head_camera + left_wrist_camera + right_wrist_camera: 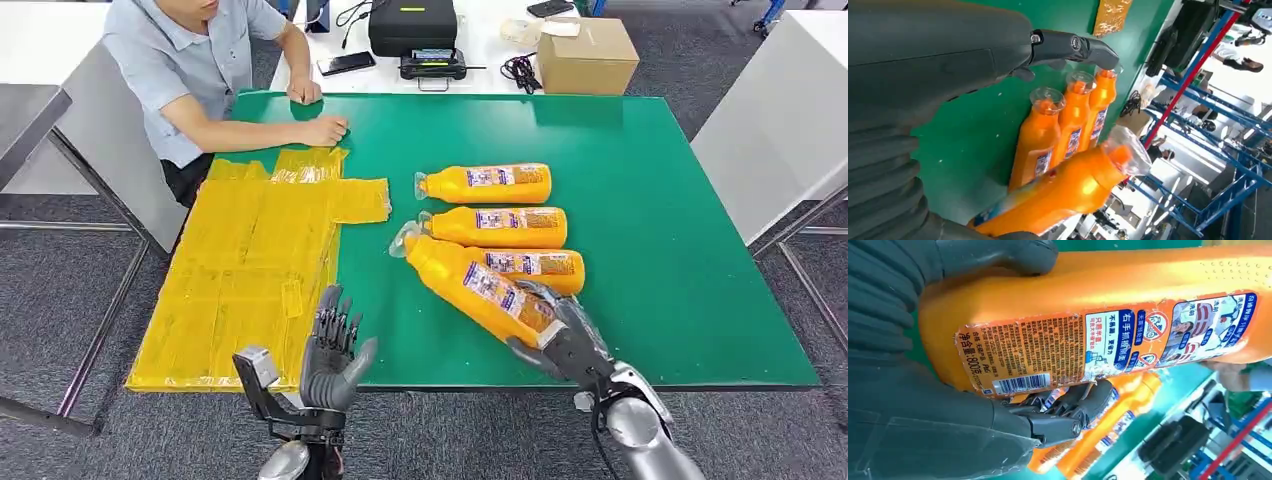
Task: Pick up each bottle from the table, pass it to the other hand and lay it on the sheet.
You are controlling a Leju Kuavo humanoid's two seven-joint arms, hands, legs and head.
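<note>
Desk (660, 250), green-topped, carries the scene. Yellow sheet (250, 270) lies over its left part, its near edge at the desk's front. A person (190, 60) sits at the far left corner, one hand resting just beyond the sheet. A cardboard box (587, 55) stands on the white surface behind. Three orange bottles (500, 227) lie side by side at the desk's middle, caps toward the sheet. A fourth, held bottle (475, 285) slants across the nearest of them, its cap raised toward the sheet. Right hand (560, 340) grips its base, fingers (1073, 412) wrapped around the labelled body. Left hand (335, 350) is near the sheet's front right corner, fingers spread, holding nothing.
</note>
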